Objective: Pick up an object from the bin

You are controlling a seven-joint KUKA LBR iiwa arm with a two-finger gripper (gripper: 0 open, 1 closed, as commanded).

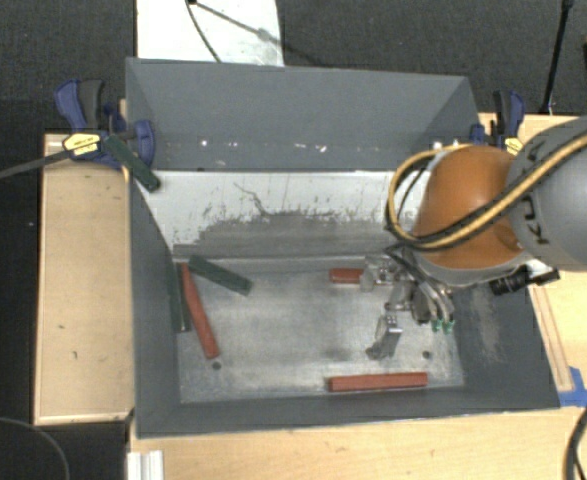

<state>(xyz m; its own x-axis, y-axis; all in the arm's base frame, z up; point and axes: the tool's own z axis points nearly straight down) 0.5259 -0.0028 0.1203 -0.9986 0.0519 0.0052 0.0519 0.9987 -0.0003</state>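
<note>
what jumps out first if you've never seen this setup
The big arm with its orange cover reaches in from the right, its gripper low over the floor of the grey bin, right of centre. A reddish bar lies flat along the front wall, nearest the gripper, a reddish stick runs along the left wall, and a dark green bar sits back left.

Three reddish-brown bars: a long reddish-brown bar (377,381) just below the gripper (382,346), a short reddish-brown bar (346,276) up-left of it, a slanted reddish-brown bar (200,315) well left. Two dark ones (both well left): a tilted dark green bar (219,276) and a dark bar by the wall (177,306).
</note>
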